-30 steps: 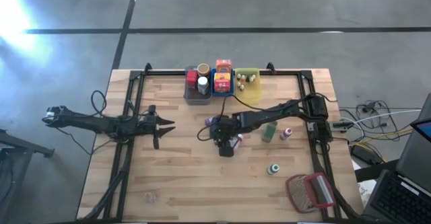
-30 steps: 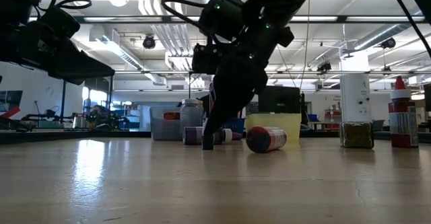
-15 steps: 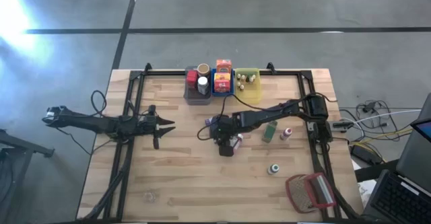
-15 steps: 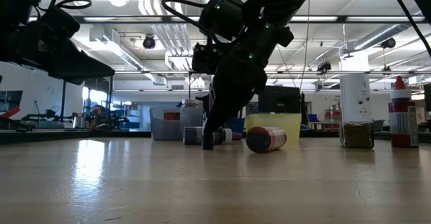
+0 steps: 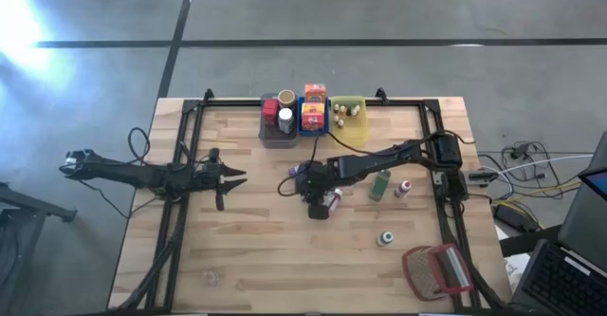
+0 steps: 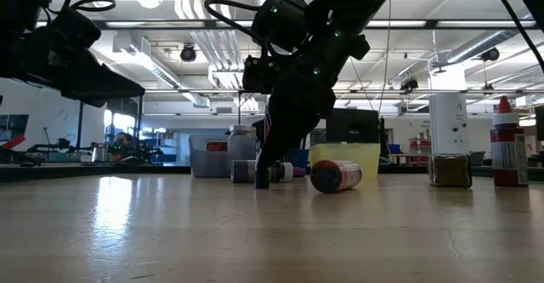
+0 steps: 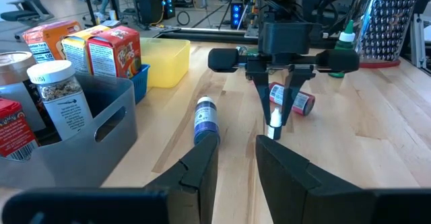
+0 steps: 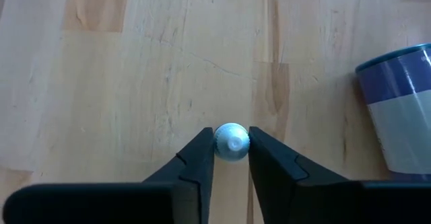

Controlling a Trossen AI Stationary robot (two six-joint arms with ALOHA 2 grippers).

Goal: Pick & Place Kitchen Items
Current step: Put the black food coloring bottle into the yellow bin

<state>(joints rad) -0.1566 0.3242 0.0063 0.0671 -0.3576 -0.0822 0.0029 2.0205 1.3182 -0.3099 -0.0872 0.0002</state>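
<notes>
My right tool (image 8: pixel 231 158) pinches a small white-capped bottle (image 8: pixel 231 142) on the counter (image 5: pixel 256 250); left tool (image 7: pixel 236 167) hovers narrowly open, empty. Grey bin (image 7: pixel 101 126) holds jars.

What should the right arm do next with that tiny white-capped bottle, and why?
Probably lift straight up. The right end effector has its fingers pressed on both sides of the small bottle, which stands upright on the table, so the grip looks made. A blue jar lies close by, so avoid sideways motion.

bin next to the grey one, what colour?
Blue bin, between the grey bin and yellow bin; clearest in the high view.
</notes>
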